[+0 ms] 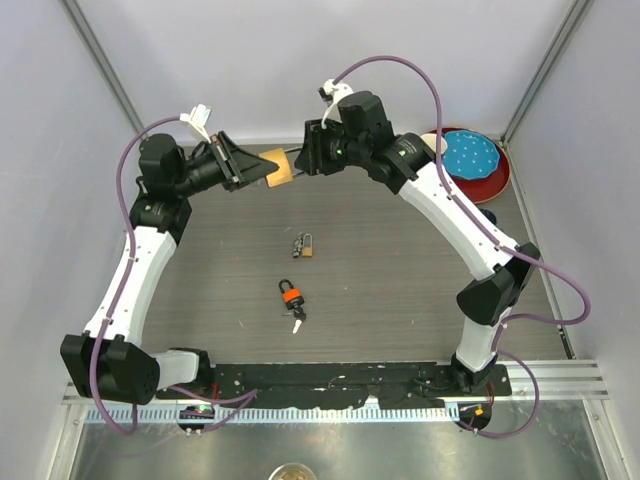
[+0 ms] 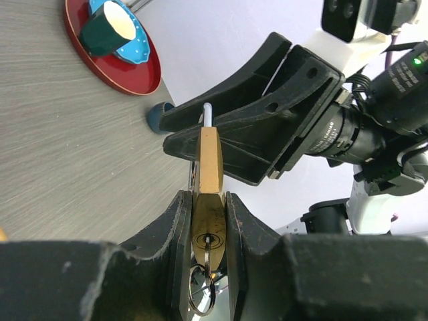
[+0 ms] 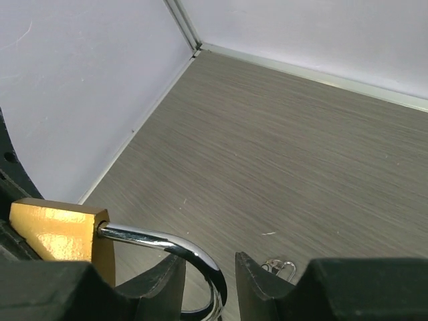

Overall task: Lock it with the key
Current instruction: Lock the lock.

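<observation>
My left gripper (image 1: 262, 168) is shut on the body of a brass padlock (image 1: 281, 169) and holds it in the air at the back of the table. In the left wrist view the padlock (image 2: 208, 167) stands between my fingers, with a key (image 2: 208, 253) in its keyhole and a key ring hanging below. Its silver shackle (image 3: 167, 242) is raised and points towards my right gripper (image 1: 300, 158). The right gripper (image 3: 208, 267) is open, one finger on each side of the shackle's bend.
A small brass padlock (image 1: 304, 245) and an orange padlock (image 1: 291, 294) with a key (image 1: 297, 321) lie on the table's middle. A red plate (image 1: 497, 176) with a blue dotted dish stands back right; the left wrist view shows a teal cup (image 2: 107, 27) on it. White walls surround the table.
</observation>
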Available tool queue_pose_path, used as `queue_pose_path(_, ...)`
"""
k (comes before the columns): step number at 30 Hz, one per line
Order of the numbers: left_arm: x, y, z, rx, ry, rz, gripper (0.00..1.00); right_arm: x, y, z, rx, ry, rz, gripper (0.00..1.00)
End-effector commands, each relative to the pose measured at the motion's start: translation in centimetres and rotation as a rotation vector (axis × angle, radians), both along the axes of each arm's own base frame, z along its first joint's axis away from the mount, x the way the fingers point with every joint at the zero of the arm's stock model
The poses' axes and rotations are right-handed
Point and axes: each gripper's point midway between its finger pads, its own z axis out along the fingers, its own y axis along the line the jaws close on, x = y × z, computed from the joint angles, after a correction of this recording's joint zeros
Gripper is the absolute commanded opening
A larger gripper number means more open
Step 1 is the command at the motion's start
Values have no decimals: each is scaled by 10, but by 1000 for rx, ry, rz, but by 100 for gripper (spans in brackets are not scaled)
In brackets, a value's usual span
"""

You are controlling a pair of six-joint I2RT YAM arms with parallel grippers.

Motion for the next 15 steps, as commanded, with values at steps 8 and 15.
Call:
queue_pose_path(8,-16,5,47,19,-169,21,0,2,-14,49,5,-158,-130,44)
queue_pose_path(15,-17,4,49,11,-174,12,0,3,-14,40,-12,-137,-131,34)
